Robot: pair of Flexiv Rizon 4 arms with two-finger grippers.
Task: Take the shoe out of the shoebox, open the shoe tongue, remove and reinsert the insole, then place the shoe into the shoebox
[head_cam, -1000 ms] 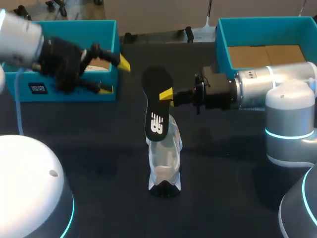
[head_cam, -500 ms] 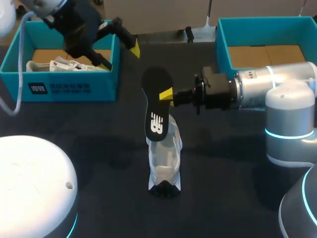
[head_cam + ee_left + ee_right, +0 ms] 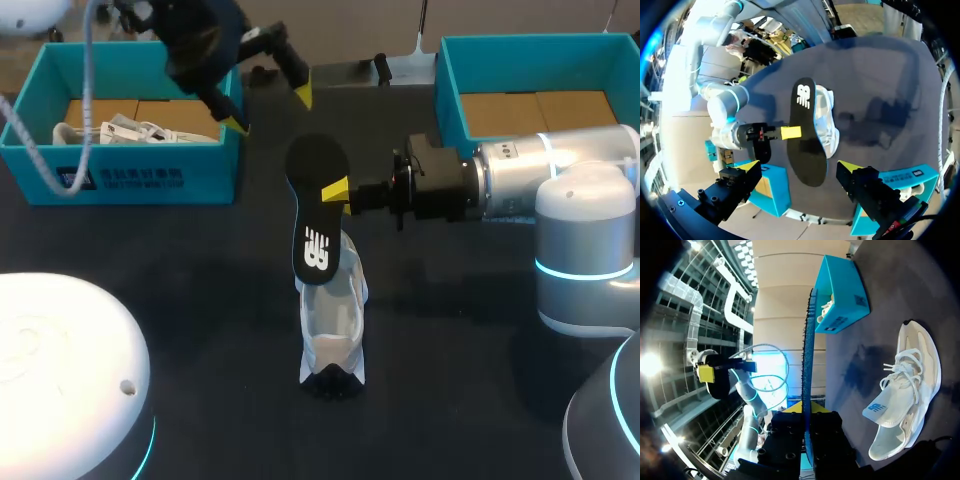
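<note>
Black insole (image 3: 316, 215) hangs in the air, held by the jaws of the right arm (image 3: 520, 175). These jaws are closed on the insole's long edge near its middle, and one yellow fingertip (image 3: 336, 189) shows on the side facing the head camera. The insole is about level. Its end with the white logo is about as high as the rest, over the upper end of the white shoe (image 3: 333, 320), and the two do not touch. The shoe stands on its sole on the dark surface (image 3: 200, 300), about in the middle between the two arms.

From the right wrist the insole (image 3: 807, 365) is seen edge-on, a thin line running from between the two fingers, and the shoe (image 3: 905, 400) lies beside it on the surface with its laces and tongue up.

The left arm (image 3: 200, 40) is high above the far side of the surface, near the corner of the left shoebox (image 3: 120, 180). Its jaws are spread wide with nothing between them. From its wrist one looks down on the insole (image 3: 807, 135) and on the shoe (image 3: 827, 120) partly behind it, both well ahead of the open fingers (image 3: 747, 167).

A second shoe (image 3: 130, 130) lies inside the left shoebox. The right shoebox (image 3: 448, 80) stands at the far right, behind the right arm.
</note>
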